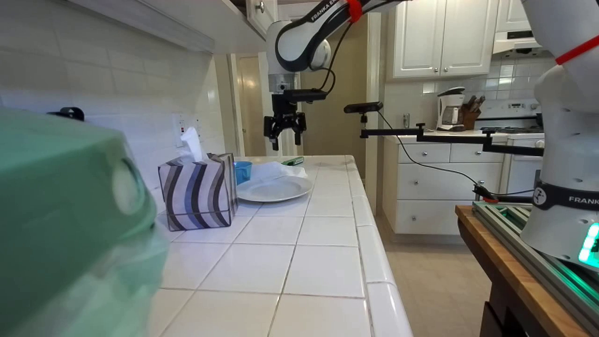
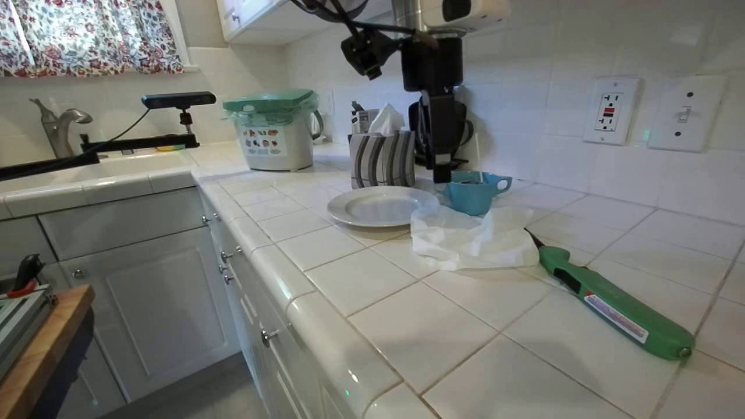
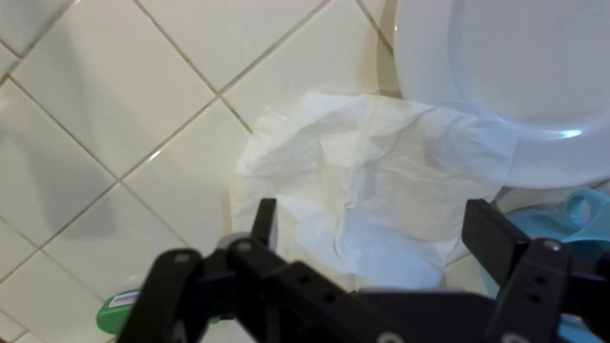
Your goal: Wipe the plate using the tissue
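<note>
**Position and axis: tissue [image 3: 367, 190] corner over plate [image 3: 519, 71] rim, gripper [image 3: 372, 216] spread above**

The tissue lies crumpled and loosely spread on the tiled countertop [image 3: 157, 85], below the gripper. In the wrist view, its longer dimension runs across the view. One corner, at the upper right, overlaps the plate rim and points toward the plate center. A second corner points toward the lower edge of the view. The gripper covers part of the tissue's lower left, so the exact long axis cannot be determined.

The plate is round and rests face up.

The gripper points downward in both exterior views. Its jaws are spread wide and stand apart from the tissue. In the wrist view, one jaw lines up with the left portion of the tissue, and the other with its right edge.

Adjacent items, in an exterior view:

- The blue cup [image 2: 472, 196] stands upright just behind the tissue. One handle extends to the right.
- The green-handled tool [image 2: 625, 317] lies with its long axis diagonal. The black tip is directed at the tissue's right edge; contact between them cannot be confirmed.
- The striped tissue box [image 2: 382, 160] stands upright behind the plate. A white sheet [image 2: 387, 120] projects upward from its top.
- The green-lidded container [image 2: 272, 134] stands upright, farther back and to the left.
</note>
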Tool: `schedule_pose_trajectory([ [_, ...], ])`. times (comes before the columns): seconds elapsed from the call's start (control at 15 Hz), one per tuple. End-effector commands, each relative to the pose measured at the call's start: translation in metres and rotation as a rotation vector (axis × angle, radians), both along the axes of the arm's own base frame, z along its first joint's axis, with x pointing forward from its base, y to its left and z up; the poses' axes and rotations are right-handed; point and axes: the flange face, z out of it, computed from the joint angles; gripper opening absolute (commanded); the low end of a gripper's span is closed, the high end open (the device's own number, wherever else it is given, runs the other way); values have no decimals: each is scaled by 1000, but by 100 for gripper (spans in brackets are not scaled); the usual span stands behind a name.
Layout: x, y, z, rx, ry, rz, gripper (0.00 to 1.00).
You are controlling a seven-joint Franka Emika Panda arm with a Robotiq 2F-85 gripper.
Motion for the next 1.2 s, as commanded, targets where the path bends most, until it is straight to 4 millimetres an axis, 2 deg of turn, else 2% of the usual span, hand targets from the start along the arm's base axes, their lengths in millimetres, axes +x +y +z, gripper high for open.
schedule_pose_trajectory([
  [0.0, 16, -11, -12, 41, 15, -26, 100],
  [0.47, 31, -25, -43, 70, 9, -63, 100],
  [1.0, 38, -30, -71, 62, 27, -71, 100],
  [1.13, 39, -31, -75, 61, 33, -71, 73],
])
